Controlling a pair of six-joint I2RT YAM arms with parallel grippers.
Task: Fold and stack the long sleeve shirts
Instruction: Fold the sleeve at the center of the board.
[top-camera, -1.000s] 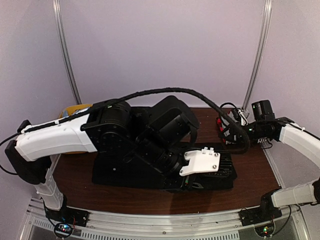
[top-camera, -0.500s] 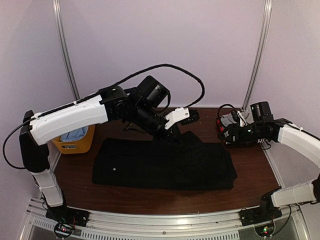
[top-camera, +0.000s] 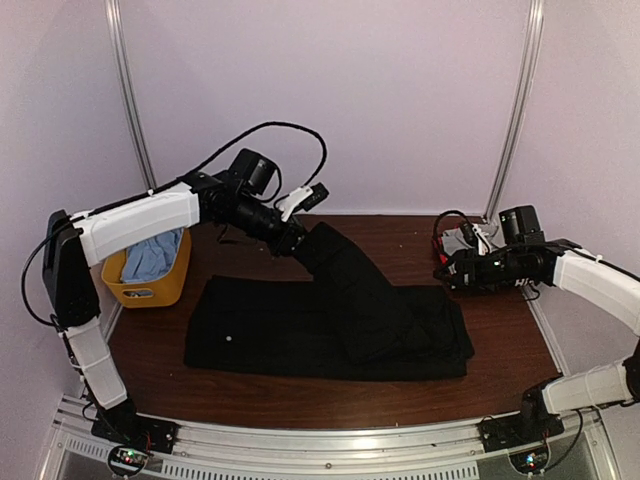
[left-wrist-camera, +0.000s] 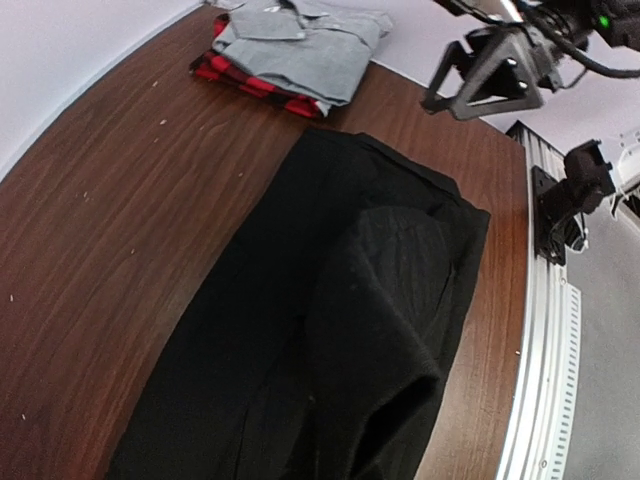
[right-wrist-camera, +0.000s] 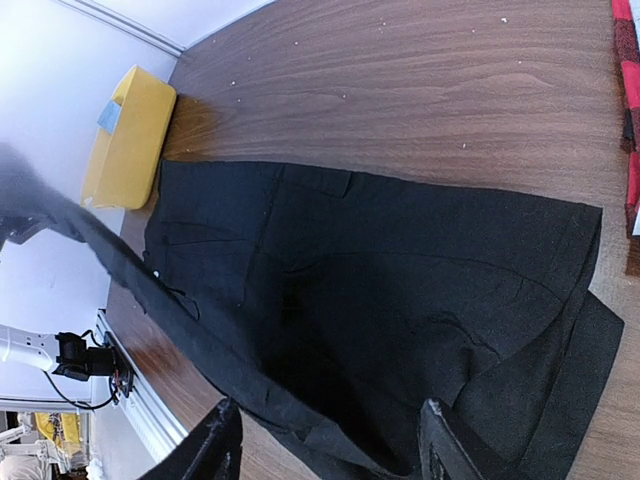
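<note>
Across mid-frame the black shirt (top-camera: 270, 335) lies flat, one sleeve raised to upper left in the clenched left gripper (top-camera: 296, 242). At right, the right gripper (right-wrist-camera: 330, 445) hangs released, empty, near the folded grey shirt (left-wrist-camera: 300, 45).

readable text: none in any view | yellow basket (top-camera: 165, 285): small dark sticker (top-camera: 140, 293) on its front wall, print too small to read | black shirt (top-camera: 270, 335): tiny white mark (top-camera: 228, 340) on the cloth, no lettering can be made out | brands, numbers, signs: none legible
</note>
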